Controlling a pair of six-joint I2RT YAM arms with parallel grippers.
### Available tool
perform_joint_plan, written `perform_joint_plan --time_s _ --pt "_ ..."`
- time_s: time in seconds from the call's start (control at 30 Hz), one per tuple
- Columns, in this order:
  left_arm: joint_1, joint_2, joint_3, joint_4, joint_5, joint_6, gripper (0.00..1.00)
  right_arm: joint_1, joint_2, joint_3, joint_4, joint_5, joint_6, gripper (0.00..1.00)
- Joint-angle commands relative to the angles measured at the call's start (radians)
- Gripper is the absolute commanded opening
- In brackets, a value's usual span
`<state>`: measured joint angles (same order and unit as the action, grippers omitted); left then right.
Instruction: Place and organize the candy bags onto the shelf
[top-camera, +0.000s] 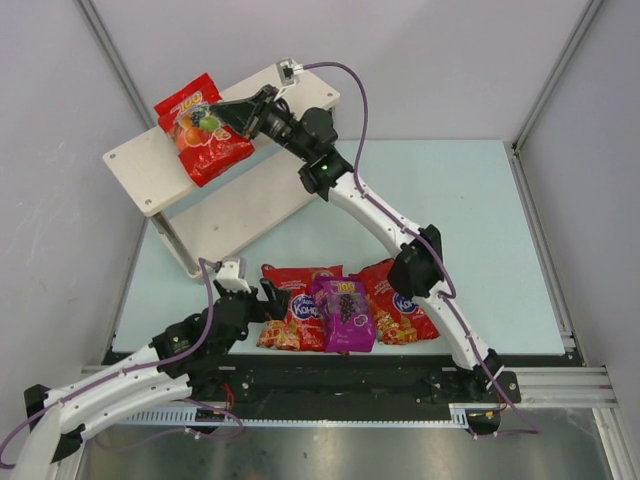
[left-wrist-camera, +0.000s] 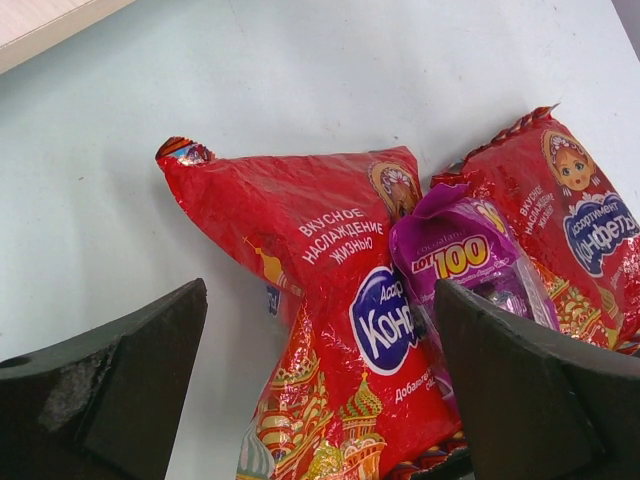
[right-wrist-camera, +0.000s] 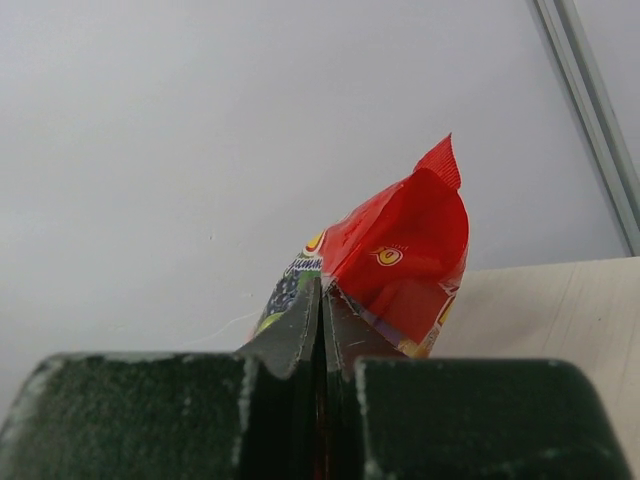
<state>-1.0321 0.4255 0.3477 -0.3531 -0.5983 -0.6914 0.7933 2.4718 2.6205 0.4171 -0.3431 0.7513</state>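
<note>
You are at the first placement: your right gripper has its fingers pressed together on the edge of the fruit-print bag, holding it over the left end of the top board of the shelf. From the wrist view you cannot tell whether the bag already rests on the wood. Judging by that, the next move calls for setting it flat and square to the board edge, then letting go without dragging it along. Your left gripper hangs spread wide above the nearer red bag, touching nothing. That bag lies on the pale blue table with the purple bag overlapping its right edge and the second red bag to the right, beyond the purple one, so a clean pick probably means taking the free left side. The bags are glossy, crinkled, puffy film with crimped ends and likely slippery. The shelf boards are smooth pale wood with rounded corners.
</note>
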Motion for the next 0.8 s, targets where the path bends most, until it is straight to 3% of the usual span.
perform_joint_plan --time_s 0.0,0.2,0.33,0.53,0.77 --pt "-0.005 0.001 -0.009 0.028 -0.001 -0.013 1.00 0.006 0.018 0.055 0.046 0.007 -0.010 0.07" --pt "-0.005 -0.016 -0.012 0.017 0.000 -0.017 1.00 0.004 0.018 0.053 0.049 0.026 -0.012 0.60" --pt "-0.005 -0.021 -0.009 0.019 -0.001 -0.019 1.00 -0.011 -0.007 0.046 0.055 0.026 -0.021 0.73" --pt "-0.005 -0.011 -0.001 0.029 0.003 -0.023 1.00 -0.081 -0.104 -0.011 0.061 0.004 -0.024 0.81" --pt "-0.005 -0.008 -0.001 0.039 0.015 -0.023 1.00 -0.215 -0.381 -0.345 0.101 -0.031 -0.069 0.90"
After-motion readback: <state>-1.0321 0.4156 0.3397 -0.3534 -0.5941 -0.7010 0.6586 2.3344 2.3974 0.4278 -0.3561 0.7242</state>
